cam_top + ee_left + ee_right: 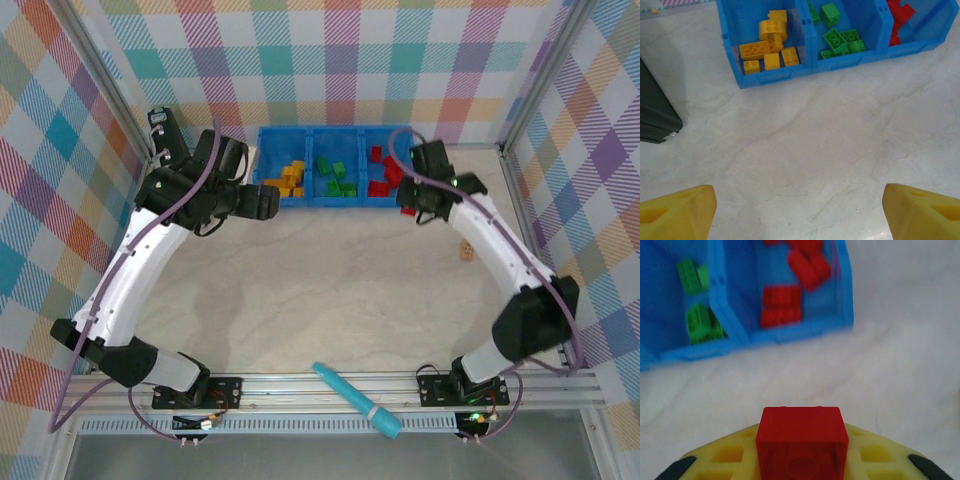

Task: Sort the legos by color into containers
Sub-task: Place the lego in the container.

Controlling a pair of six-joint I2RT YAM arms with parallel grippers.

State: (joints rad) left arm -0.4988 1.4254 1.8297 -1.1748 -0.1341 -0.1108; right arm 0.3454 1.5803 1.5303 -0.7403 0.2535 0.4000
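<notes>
1. right, the right pincer (802, 462) is clamped on a red brick (802, 442), which sits square between the yellow fingers (720, 460) at the bottom of the wrist view.
2. from above, that same pincer (408, 200) hangs just at the near front wall of the blue bin (300, 132), at its right end.
3. here's the relation that matters: the red compartment (845, 295) lies straight ahead of the held brick and a touch to the left, with the bin's front wall between the two. my read is forward and over that wall, then let go.
4. the bin's long axis runs left to right along the far side of the table (330, 290). yellow bricks (767, 47) are in the left cell, green bricks (840, 40) in the middle and red bricks (782, 307) on the right, each colour keeping to its own.
5. the left pincer (800, 215) stands wide open with nothing between its fingers, over bare table in front of the yellow cell.
6. the right arm is the nearer one to the red cell, so this drop looks like its job.
7. the risk as i see it: release too early and the brick lands on the table short of the wall; drift left and it joins the greens.
8. a teal stick (357, 398) lies at the near edge, well apart from all this.
</notes>
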